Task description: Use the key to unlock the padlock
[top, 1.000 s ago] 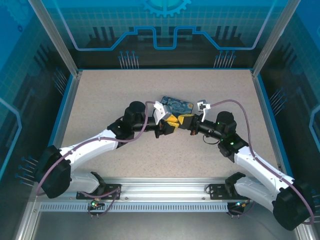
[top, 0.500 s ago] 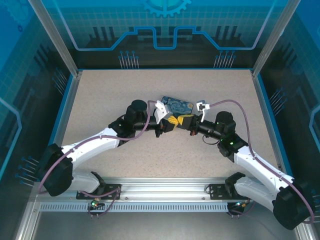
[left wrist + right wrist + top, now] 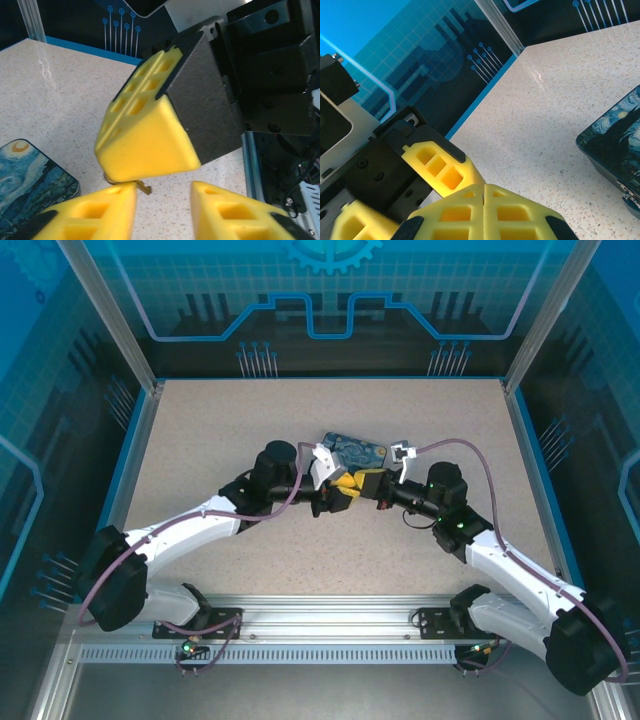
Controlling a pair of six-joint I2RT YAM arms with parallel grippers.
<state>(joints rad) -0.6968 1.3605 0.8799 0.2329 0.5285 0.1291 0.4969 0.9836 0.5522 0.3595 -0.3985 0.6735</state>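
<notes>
The rectangular blue-and-yellow swirl-painted tin box (image 3: 357, 450) lies on the speckled beige surface (image 3: 220, 430). Both arms meet just in front of the tin's near edge.

The left pincer (image 3: 343, 487) comes in from the tin's left. Its yellow foam fingers (image 3: 95, 215) are spread, with a clear gap between them.

The right pincer (image 3: 362, 483) comes in from the tin's right. Its yellow tips are pressed together (image 3: 484, 192) and point sideways toward that gap, nose to nose with the left pincer (image 3: 395, 200).

In the left wrist view, a thin dark metal key (image 3: 143, 187) pokes out from under the right pincer's tips (image 3: 145, 167). It sits high above the surface, near the tin's corner (image 3: 30, 180). Whether the tips are actually pinching it cannot be told. The tin's dark edge (image 3: 615, 140) sits just to the right of the closed fingers.
</notes>
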